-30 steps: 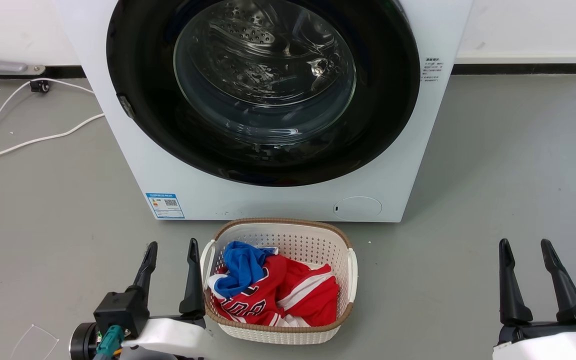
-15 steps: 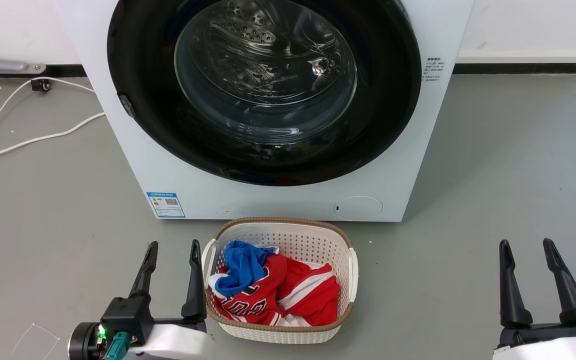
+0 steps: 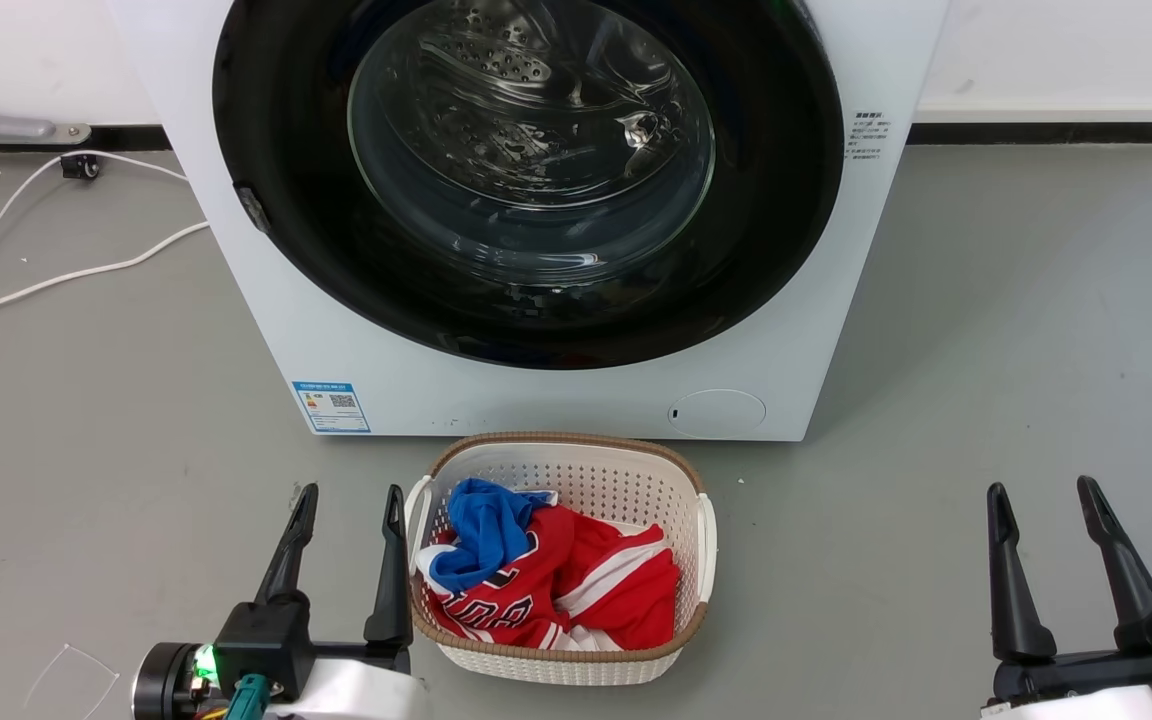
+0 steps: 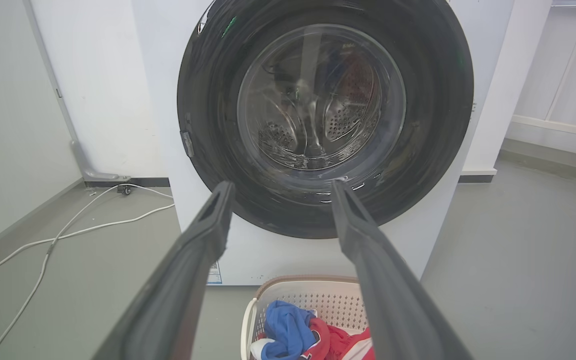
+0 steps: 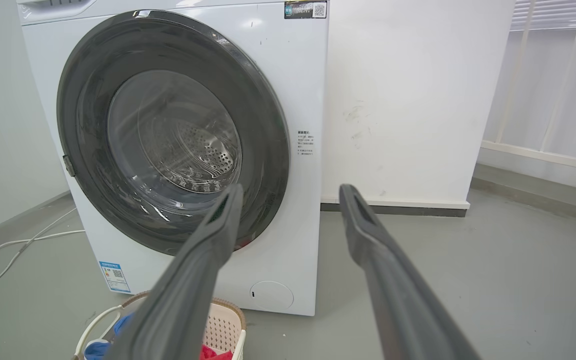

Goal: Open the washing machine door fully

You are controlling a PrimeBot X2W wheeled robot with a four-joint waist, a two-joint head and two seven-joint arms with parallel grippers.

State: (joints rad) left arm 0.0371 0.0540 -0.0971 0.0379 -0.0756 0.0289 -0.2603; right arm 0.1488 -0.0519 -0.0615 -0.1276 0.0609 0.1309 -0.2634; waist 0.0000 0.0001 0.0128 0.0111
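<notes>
— What is standing between you and the machine?

— A laundry basket (image 3: 561,455) is sitting on the floor (image 3: 986,330) at 12 o'clock from me, just beside the front of the washing machine (image 3: 536,405). A red jersey (image 3: 596,590) and a blue garment (image 3: 486,530) are lying in it. A white cable (image 3: 66,278) is trailing over the floor at 10 o'clock, well apart from both arms.

— And the door?

— The washing machine door (image 3: 528,170) is lying shut and flush on the machine's front at 12 o'clock. Its flat face is pointing straight at me. Being round, it is showing no long axis. Its small latch (image 3: 252,208) is sitting at 9 o'clock on the rim.

— Your arms?

— The left pincer (image 3: 350,492) is hovering at 7 o'clock, just beside the basket's handle. The right pincer (image 3: 1040,487) is hovering at 5 o'clock. Both are spread wide, gripping nothing, fingers pointing to 12 o'clock.

— Anything changing?

— The door is staying shut as it was a second ago. The right pincer is edging slightly toward 9 o'clock, and the left wrist is sinking a little toward 6.
</notes>
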